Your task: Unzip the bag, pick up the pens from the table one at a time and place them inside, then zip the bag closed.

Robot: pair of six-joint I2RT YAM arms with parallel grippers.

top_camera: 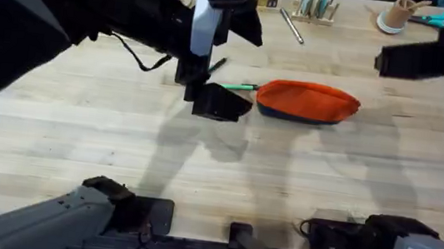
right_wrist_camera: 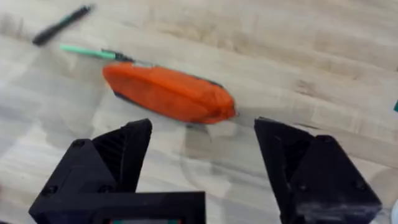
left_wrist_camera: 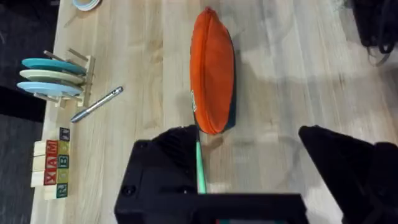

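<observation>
From my left wrist camera, the left gripper (left_wrist_camera: 249, 168) has its jaws spread wide with nothing between them; one black finger (left_wrist_camera: 165, 168) covers the near part of the green pen (left_wrist_camera: 200, 163), whose tip runs up to the end of the bag (left_wrist_camera: 212, 71). My right gripper (right_wrist_camera: 202, 168) is likewise released, both fingers parted and empty, hanging beyond the bag (right_wrist_camera: 168, 93) with bare table (right_wrist_camera: 311, 56) below the gap.

The right wrist view gives me what the left one lacks: the black pen (right_wrist_camera: 62, 25) lying just past the green pen (right_wrist_camera: 87, 52), both off the same end of the bag. The left wrist view gives me the silver-grey pen (left_wrist_camera: 97, 104), well away from the bag, near a small rack of coloured discs (left_wrist_camera: 53, 74) and a stack of lettered blocks (left_wrist_camera: 53, 168).

Overhead, the left arm reaches in large and dark, its gripper (top_camera: 212, 98) hanging just beside the bag's (top_camera: 308, 101) end, over the green pen (top_camera: 239, 86). The right gripper (top_camera: 414, 58) sits well off the bag's other end, beyond it.

The bag lies on its side on the table (top_camera: 77, 142); I cannot tell whether its zipper is open. Overhead, the black pen (top_camera: 217, 64) is mostly hidden by the left arm.
</observation>
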